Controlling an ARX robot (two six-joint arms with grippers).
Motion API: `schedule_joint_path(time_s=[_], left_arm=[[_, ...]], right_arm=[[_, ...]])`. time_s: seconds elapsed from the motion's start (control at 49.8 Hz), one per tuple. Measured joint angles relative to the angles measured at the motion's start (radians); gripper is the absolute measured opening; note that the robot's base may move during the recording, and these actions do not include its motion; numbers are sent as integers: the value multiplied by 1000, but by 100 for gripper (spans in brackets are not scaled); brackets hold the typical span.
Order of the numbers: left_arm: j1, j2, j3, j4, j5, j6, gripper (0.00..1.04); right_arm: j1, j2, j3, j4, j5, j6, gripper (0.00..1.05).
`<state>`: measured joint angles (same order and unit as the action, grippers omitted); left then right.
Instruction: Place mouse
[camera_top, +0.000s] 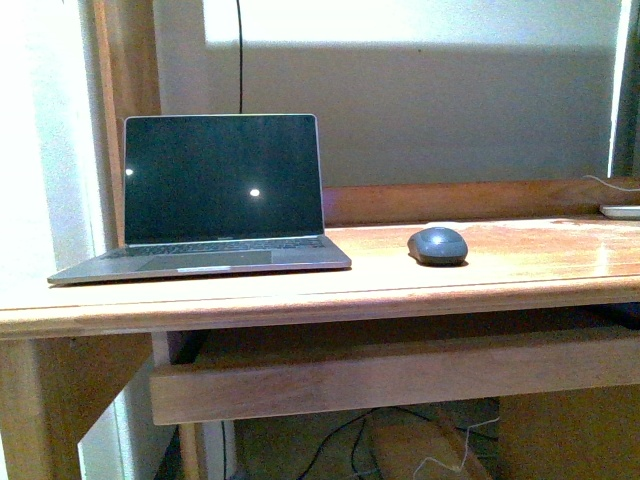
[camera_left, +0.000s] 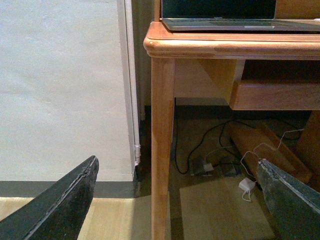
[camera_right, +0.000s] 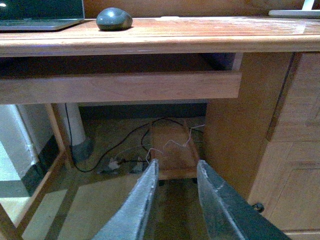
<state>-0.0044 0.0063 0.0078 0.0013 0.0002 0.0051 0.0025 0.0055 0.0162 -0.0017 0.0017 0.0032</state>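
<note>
mouse (camera_top: 437, 245) on desk (camera_top: 500, 275), right of laptop (camera_top: 215, 200)

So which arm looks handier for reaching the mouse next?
Probably the right. The mouse sits right of the laptop, and the right wrist view shows it too; the left wrist view shows only the laptop's edge.

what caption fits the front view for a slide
Dark grey mouse resting on the wooden desk, apart from and right of the open laptop with its dark screen; no robot arm in view.

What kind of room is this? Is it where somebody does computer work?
Probably yes, a home study or office corner. An open laptop and a mouse sit on a wooden desk, and cables lie on the floor underneath.
</note>
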Motion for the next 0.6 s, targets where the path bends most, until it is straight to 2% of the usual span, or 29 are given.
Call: schedule_joint_path(time_s=[0.1, 0.261, 0.402, 0.603], left_arm=[[0, 0, 0, 0, 0, 0, 97], [0, 0, 0, 0, 0, 0, 97], [0, 0, 0, 0, 0, 0, 97], [0, 0, 0, 0, 0, 0, 97]], right_arm=[[0, 0, 0, 0, 0, 0, 46], [0, 0, 0, 0, 0, 0, 77], [0, 0, 0, 0, 0, 0, 97], [0, 0, 0, 0, 0, 0, 97]])
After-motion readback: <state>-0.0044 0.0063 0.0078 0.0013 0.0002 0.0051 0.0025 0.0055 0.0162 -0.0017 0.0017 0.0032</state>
